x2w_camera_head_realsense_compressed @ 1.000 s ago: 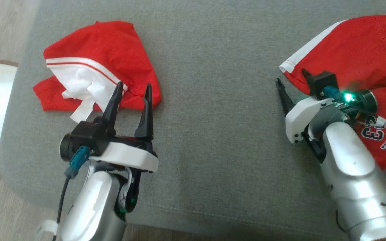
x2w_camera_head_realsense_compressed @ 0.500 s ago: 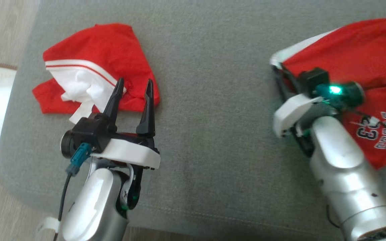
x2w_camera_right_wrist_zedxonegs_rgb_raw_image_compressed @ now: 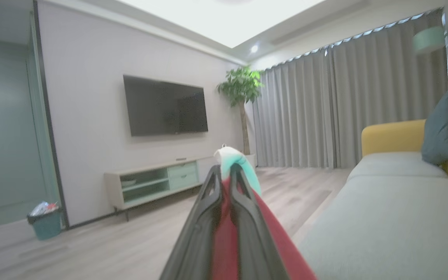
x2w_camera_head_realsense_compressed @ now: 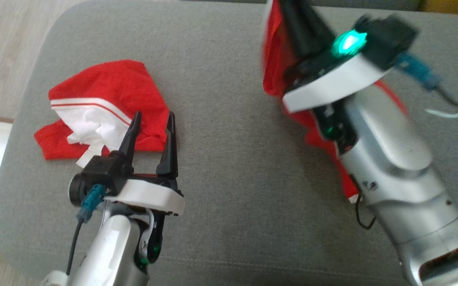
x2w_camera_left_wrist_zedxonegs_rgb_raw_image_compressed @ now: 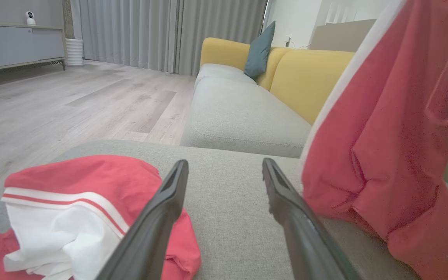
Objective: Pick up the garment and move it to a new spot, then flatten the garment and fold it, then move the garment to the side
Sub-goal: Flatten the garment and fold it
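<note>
Gripping the red garment [x2w_camera_head_realsense_compressed: 273, 63] by its white-trimmed edge, our right claw [x2w_camera_right_wrist_zedxonegs_rgb_raw_image_compressed: 225, 175] has both fingers pressed together on the cloth, and a bit of pale trim pokes out past the tips. We see the garment hanging from that pinch above the right side of the grey cushion [x2w_camera_head_realsense_compressed: 229, 167]. Its long axis runs close to upright, from the claw down to the cushion. In the left wrist view the white trim slants up toward the top right, while the lower end, with part of a printed number, lies on the cushion. In the head view the cloth trails under our right forearm toward us and ends in a white-edged corner. Our left claw [x2w_camera_head_realsense_compressed: 153, 117] stands open and holds nothing, its tips over the near edge of a second red-and-white garment [x2w_camera_head_realsense_compressed: 113, 83], which lies crumpled on the cushion's left side.
</note>
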Controlling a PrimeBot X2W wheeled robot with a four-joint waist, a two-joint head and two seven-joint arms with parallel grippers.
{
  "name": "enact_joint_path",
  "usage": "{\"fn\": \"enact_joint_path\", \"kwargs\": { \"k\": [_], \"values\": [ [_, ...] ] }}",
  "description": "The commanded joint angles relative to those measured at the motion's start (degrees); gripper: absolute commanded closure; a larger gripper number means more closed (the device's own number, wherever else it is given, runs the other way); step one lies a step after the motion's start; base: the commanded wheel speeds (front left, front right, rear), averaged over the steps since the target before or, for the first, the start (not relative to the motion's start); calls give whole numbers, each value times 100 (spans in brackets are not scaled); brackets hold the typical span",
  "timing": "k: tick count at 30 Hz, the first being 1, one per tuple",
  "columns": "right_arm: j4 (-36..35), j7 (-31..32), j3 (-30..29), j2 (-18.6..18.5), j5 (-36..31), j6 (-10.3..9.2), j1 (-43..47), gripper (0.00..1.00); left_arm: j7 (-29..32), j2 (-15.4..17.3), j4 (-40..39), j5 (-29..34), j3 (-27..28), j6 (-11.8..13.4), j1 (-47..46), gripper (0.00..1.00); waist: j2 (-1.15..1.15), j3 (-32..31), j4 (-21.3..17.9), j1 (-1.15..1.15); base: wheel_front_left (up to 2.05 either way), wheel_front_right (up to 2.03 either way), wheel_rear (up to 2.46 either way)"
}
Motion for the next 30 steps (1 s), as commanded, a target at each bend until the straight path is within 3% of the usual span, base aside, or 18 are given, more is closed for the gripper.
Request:
{"fn": "enact_joint_path", "kwargs": {
  "k": [1, 7, 11, 15, 21, 22, 23, 30],
  "values": [
    [-275, -48, -149, 136, 94, 37, -150, 100, -70, 35, -225, 31, 233, 25, -91, 0, 0, -83, -98, 0, 0, 0, 0],
    [-256, 210, -1259, 133, -26, 37, 94, 100, -70, 35, -287, 93, 277, -1, -3, 0, 0, -59, -309, 0, 0, 0, 0],
    [-48, 384, -2077, -170, -383, 37, 379, 100, -70, 35, -307, 137, 269, -39, -41, 0, 0, 77, -424, 0, 0, 0, 0],
    [499, 461, -2635, -483, -674, 37, 415, 100, -70, 35, -275, 193, 238, -117, -134, 0, 0, 249, -488, 0, 0, 0, 0],
    [1378, 361, -3149, -635, -963, 37, -40, 100, -70, 35, -266, 208, 172, -166, -275, 0, 0, 461, -481, 0, 0, 0, 0],
    [1553, 327, -3151, -694, -1153, 37, -149, 31, -70, 35, -260, 211, 154, -177, -304, 0, 0, 502, -471, 0, 0, 0, 0],
    [1743, 307, -3174, -712, -1284, 37, -253, 0, -70, 35, -253, 208, 136, -186, -330, 0, 0, 530, -460, 0, 0, 0, 0],
    [2576, 151, -3224, -633, -1855, 37, -690, 0, -70, 35, -209, 182, 106, -174, -359, 0, 0, 514, -478, 0, 0, 0, 0]
  ]
}}
